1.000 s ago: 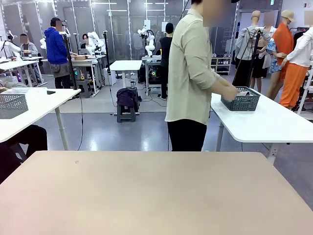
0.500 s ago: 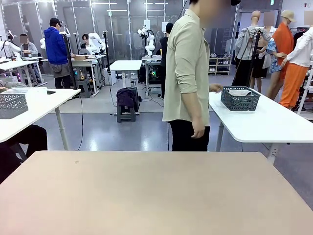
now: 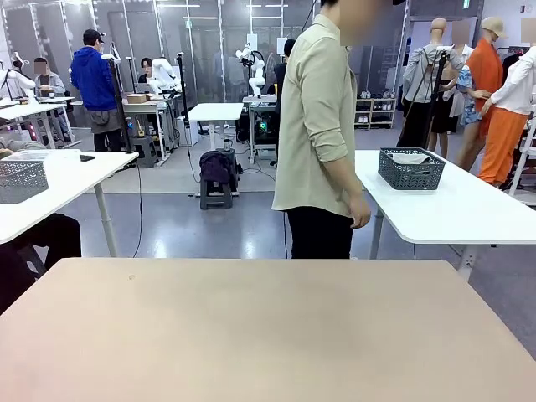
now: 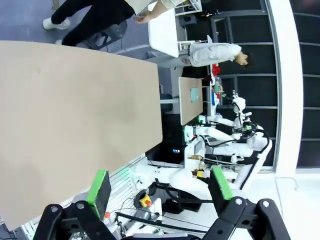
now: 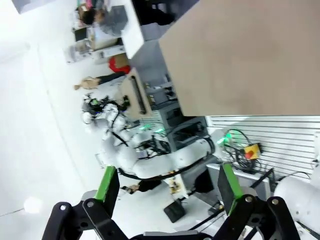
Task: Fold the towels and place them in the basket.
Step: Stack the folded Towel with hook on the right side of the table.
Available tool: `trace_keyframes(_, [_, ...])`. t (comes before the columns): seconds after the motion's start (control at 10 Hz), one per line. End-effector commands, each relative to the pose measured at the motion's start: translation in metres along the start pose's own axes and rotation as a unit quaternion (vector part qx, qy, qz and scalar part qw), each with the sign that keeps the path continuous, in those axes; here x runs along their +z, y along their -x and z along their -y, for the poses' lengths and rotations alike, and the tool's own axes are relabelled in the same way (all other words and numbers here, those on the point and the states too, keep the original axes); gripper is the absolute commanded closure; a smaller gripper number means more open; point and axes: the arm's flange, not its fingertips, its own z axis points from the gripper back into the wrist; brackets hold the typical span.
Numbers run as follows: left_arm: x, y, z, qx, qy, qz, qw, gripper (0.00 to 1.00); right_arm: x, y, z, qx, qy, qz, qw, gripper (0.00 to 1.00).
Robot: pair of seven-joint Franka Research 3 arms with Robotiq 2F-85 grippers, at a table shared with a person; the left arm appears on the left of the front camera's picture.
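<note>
Basket (image 3: 411, 168): on the white side table, towel (image 3: 410, 158) inside, beside the person (image 3: 322, 134) | your left gripper (image 4: 160, 187) and right gripper (image 5: 166, 189): spread, empty, moving and turning off the beige table (image 3: 251, 335).

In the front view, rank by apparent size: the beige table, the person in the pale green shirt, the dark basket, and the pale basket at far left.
1. Beige table, nearest the camera.
2. Person in the pale green shirt.
3. Dark basket and pale basket: too alike to rank; the pale one is cut off by the picture's edge.
</note>
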Motion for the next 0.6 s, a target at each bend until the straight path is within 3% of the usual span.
trace_keyframes(0.0, [0.013, -0.009, 0.005, 0.022, 0.016, -0.001, 1.0, 0.0, -0.016, 0.0, 0.011, -0.011, -0.046, 0.014, 0.999, 0.0])
trace_keyframes(0.2, [0.007, -0.006, -0.001, 0.031, 0.035, 0.024, 0.999, 0.0, -0.024, -0.01, 0.023, -0.016, -0.065, 0.013, 0.998, 0.0])
trace_keyframes(0.5, [-0.009, -0.009, -0.003, 0.039, 0.047, 0.011, 0.998, 0.0, -0.03, -0.018, 0.026, 0.019, -0.089, -0.02, 0.996, 0.0])
